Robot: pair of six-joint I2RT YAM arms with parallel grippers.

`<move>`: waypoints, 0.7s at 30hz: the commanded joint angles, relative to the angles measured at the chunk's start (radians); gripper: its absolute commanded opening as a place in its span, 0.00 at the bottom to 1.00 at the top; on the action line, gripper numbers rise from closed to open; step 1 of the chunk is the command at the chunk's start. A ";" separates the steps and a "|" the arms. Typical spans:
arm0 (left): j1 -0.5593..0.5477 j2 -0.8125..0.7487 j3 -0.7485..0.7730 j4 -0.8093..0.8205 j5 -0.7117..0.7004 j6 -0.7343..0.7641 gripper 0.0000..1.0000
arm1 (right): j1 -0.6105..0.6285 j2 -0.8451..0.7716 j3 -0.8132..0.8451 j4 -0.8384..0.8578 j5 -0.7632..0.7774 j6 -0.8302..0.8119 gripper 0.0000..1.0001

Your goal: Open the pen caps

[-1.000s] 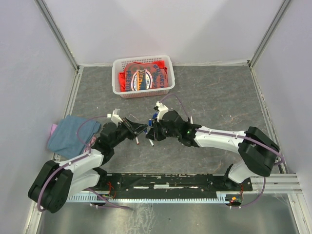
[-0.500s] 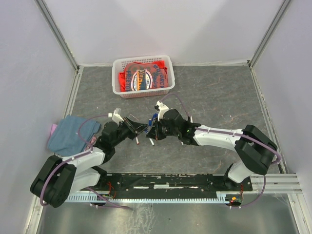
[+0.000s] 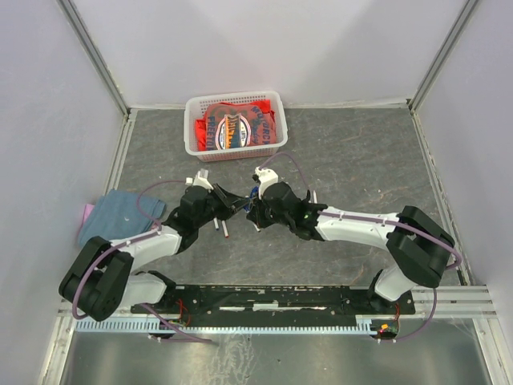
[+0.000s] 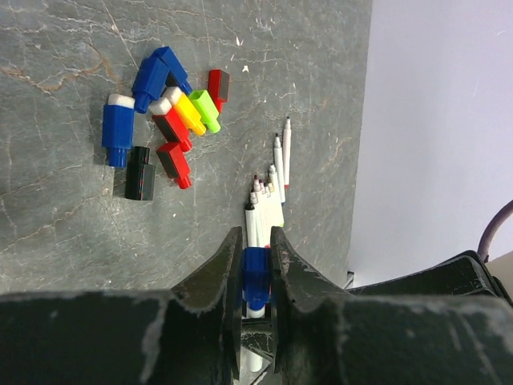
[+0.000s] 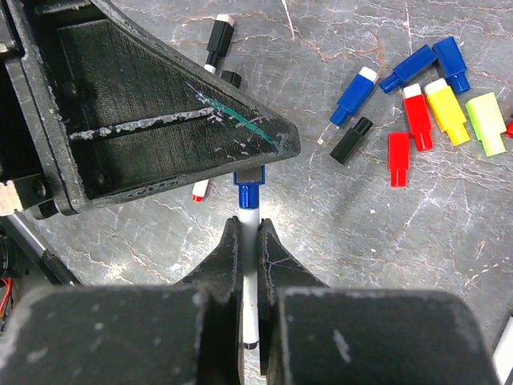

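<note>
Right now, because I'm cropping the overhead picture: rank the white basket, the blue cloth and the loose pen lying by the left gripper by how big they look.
1. white basket, largest
2. blue cloth, somewhat smaller
3. loose pen, by far the smallest, just a thin sliver

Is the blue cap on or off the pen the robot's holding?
On. The blue cap sits flush against the white barrel, no tip showing between them; the left jaws pinch the cap, the right jaws the barrel.

The pen caps (image 4: pixel 171 128) are blue, red, yellow, green and black (some have white ends). The pens (image 4: pixel 271 210) are white.
</note>
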State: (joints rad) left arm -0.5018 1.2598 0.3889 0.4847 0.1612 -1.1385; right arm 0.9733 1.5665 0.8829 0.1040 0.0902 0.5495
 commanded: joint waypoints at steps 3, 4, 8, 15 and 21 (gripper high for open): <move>0.036 0.033 0.023 0.129 -0.095 0.135 0.03 | -0.053 -0.019 -0.103 0.070 -0.149 0.033 0.01; 0.039 0.041 0.020 0.161 -0.069 0.147 0.03 | -0.077 -0.022 -0.133 0.133 -0.209 0.059 0.01; 0.050 0.052 0.019 0.210 -0.011 0.191 0.03 | -0.163 -0.021 -0.237 0.384 -0.417 0.184 0.01; 0.091 0.087 -0.009 0.281 0.043 0.146 0.03 | -0.193 -0.029 -0.271 0.457 -0.459 0.215 0.01; 0.095 0.120 0.086 0.044 -0.010 0.219 0.03 | -0.190 -0.078 -0.217 0.152 -0.235 0.107 0.01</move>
State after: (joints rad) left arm -0.4099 1.3602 0.3885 0.6712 0.1967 -1.0142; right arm 0.7788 1.5467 0.6022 0.4286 -0.2878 0.7311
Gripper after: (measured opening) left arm 0.214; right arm 0.041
